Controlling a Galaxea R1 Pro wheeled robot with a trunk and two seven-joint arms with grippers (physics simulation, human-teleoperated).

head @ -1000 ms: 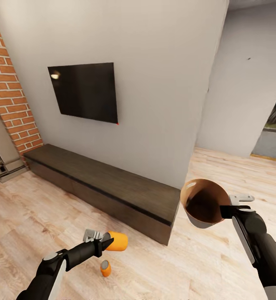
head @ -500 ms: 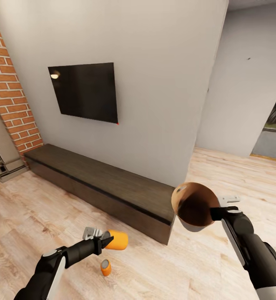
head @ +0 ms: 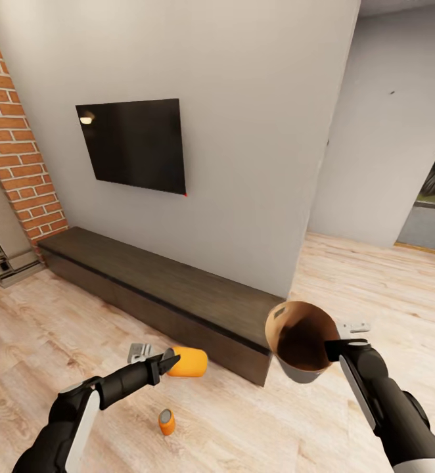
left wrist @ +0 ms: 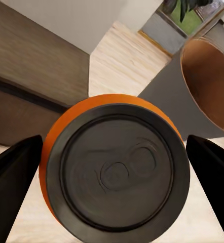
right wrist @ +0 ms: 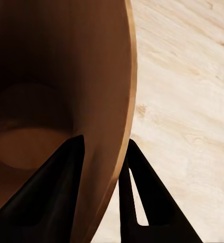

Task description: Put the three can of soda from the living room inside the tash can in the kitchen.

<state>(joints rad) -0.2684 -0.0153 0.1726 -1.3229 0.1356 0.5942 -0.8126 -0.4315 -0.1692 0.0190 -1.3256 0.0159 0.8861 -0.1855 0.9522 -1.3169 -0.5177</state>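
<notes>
Orange soda can (head: 188,362) lies sideways in the left tool (head: 153,362), its fingers closed on either side of the can above the wood floor (head: 40,341); the left wrist view shows the can's dark end (left wrist: 117,172) between them. A second can (head: 167,422) stands on the floor below it. The right tool (head: 339,341) pinches the rim of the bin (head: 301,341), one finger (right wrist: 51,192) inside and one outside, holding it tilted beside the end of the long dark table (head: 165,286) under the black TV (head: 133,143).

Bright, even, sharp renders; a lamp glints on the TV (head: 135,144); wide-angle bending at edges.
</notes>
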